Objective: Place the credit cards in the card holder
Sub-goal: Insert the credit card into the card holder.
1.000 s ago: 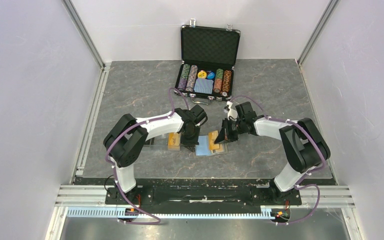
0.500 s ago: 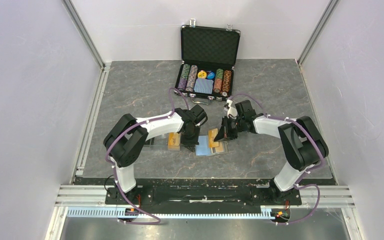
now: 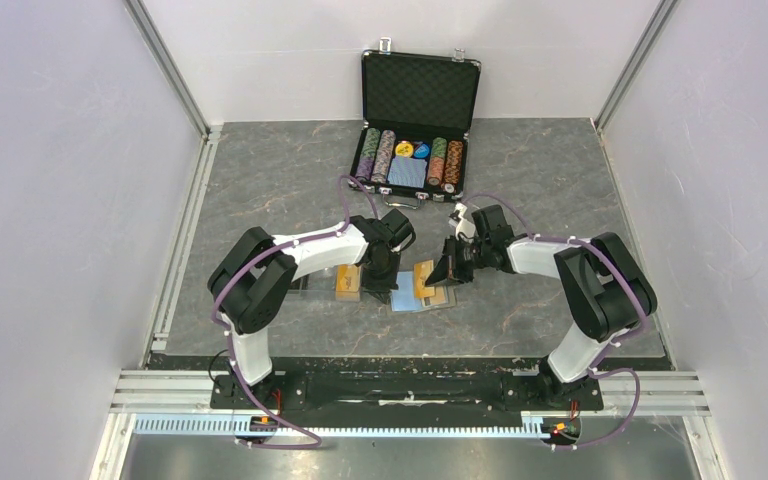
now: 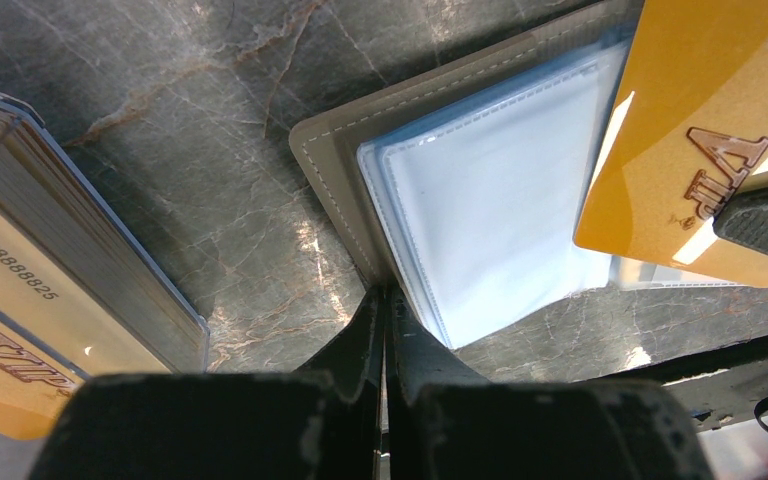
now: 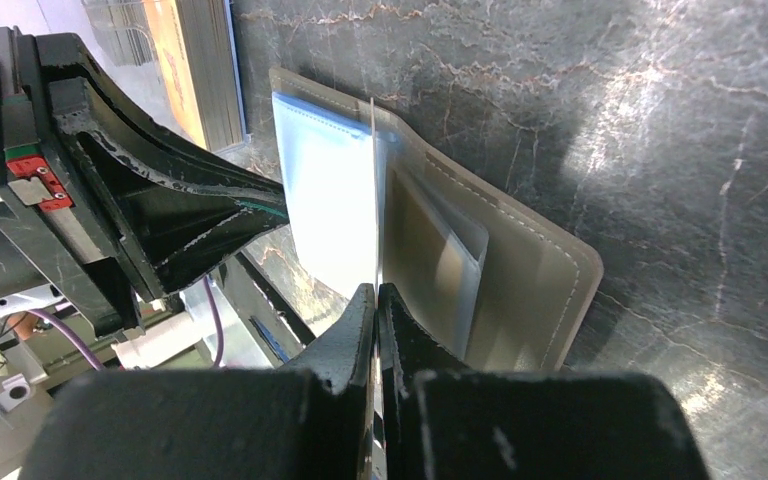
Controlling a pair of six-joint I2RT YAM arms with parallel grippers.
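Note:
The khaki-grey card holder (image 3: 438, 299) lies open on the table, its light blue sleeves (image 4: 480, 230) facing up. My left gripper (image 3: 378, 283) is shut with its tips (image 4: 385, 295) on the holder's near left edge. My right gripper (image 3: 441, 274) is shut on an orange credit card (image 4: 695, 130). It holds the card on edge over the open holder, where the card shows as a thin line (image 5: 373, 200) above the sleeves (image 5: 320, 200). A stack of orange cards (image 3: 348, 282) stands in a clear box left of the holder (image 4: 20, 300). No black card shows.
An open black poker chip case (image 3: 415, 150) with chips and a blue deck stands at the back middle. A clear piece (image 3: 305, 283) lies left of the card stack. White walls with metal rails enclose the grey marble table (image 3: 540, 180).
My right gripper has barely moved with the orange card, still over the open holder. The left gripper has stayed in place.

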